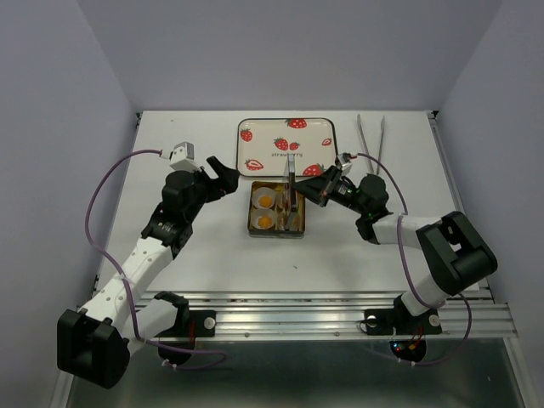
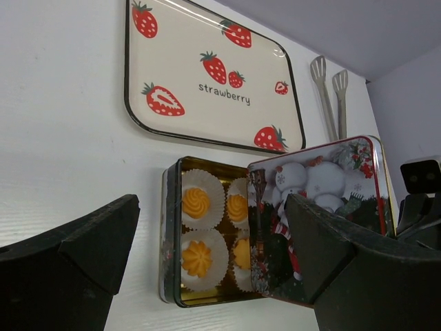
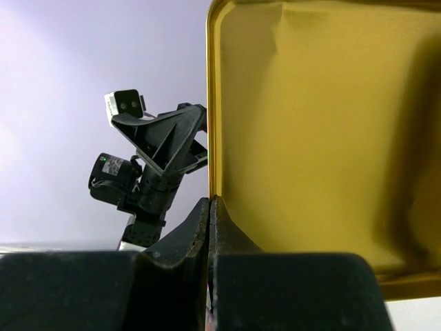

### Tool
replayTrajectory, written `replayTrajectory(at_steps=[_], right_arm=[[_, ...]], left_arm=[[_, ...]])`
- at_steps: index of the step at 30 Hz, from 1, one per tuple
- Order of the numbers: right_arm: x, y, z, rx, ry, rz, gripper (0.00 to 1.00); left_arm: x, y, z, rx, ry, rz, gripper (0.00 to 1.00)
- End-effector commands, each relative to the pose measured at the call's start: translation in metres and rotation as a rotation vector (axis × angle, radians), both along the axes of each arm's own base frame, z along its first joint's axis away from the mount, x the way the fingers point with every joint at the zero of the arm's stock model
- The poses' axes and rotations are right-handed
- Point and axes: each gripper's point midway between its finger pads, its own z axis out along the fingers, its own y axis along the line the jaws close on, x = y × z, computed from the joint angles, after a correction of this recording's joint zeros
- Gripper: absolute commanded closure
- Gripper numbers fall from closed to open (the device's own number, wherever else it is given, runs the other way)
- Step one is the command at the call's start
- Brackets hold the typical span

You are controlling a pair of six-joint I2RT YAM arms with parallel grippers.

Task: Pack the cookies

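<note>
Lower upright lid (image 2: 320,200), pinched in right hand (image 3: 209,210), square onto tin (image 2: 167,234), clear of cookies (image 2: 196,203). Brace tin with wide, empty left hand (image 1: 221,172).

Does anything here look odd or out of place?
Only the lid: it stands tilted on edge over the open tin, pinched by the right gripper rather than lying flat. The cookies sit neatly in their cups; nothing looks spilled or damaged.
</note>
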Motion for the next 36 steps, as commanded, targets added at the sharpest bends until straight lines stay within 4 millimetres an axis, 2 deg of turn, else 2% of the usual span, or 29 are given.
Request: replayTrajectory(at_steps=[1, 7, 11, 16, 23, 28, 36], right_arm=[[-0.004, -0.006, 0.021, 0.061, -0.079, -0.017, 0.99], [0.001, -0.017, 0.025, 0.087, -0.087, -0.044, 0.99], [0.001, -0.015, 0.043, 0.134, -0.143, -0.020, 0.99], [0.001, -0.017, 0.045, 0.168, -0.139, -0.029, 0.99], [-0.006, -0.013, 0.058, 0.200, -0.179, 0.019, 0.99], [-0.011, -0.011, 0.060, 0.217, -0.181, 0.035, 0.99], [-0.008, -0.008, 0.049, 0.289, -0.134, 0.082, 0.99]], left_arm=[[0.002, -0.004, 0.009, -0.004, -0.030, -0.012, 0.01], [0.007, -0.005, 0.008, 0.004, -0.022, -0.013, 0.01], [0.007, -0.012, 0.008, -0.003, -0.017, -0.048, 0.01], [0.006, -0.012, 0.009, -0.008, -0.023, -0.042, 0.01], [0.007, -0.014, 0.007, -0.009, -0.013, -0.049, 0.01], [0.006, -0.018, 0.006, -0.016, -0.006, -0.059, 0.01], [0.005, -0.019, 0.006, -0.012, -0.009, -0.060, 0.01]])
